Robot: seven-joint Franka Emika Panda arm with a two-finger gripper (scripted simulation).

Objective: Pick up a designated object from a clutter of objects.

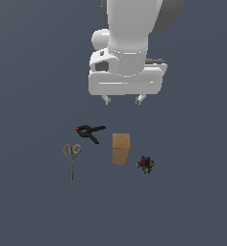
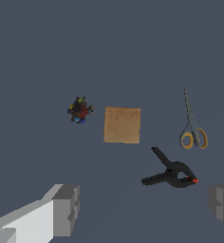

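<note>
The black spring clamp (image 1: 90, 132) lies flat on the grey floor, its two handles splayed and its red tip toward the exterior view's left. In the wrist view the clamp (image 2: 173, 173) lies between the fingers, closer to one. My gripper (image 1: 121, 100) hangs open and empty high above the clutter, behind the clamp and box. Its fingers (image 2: 66, 210) stand wide apart in the wrist view. The tan box (image 1: 120, 148), the orange-handled scissors (image 1: 71, 156) and the small multicoloured lump (image 1: 145, 164) lie around the clamp.
The box (image 2: 122, 125) sits just to the exterior view's right of the clamp, a small gap between them. The scissors (image 2: 193, 128) lie on the clamp's other side. The lump (image 2: 80, 110) lies beyond the box. Bare grey floor (image 1: 33, 206) surrounds the group.
</note>
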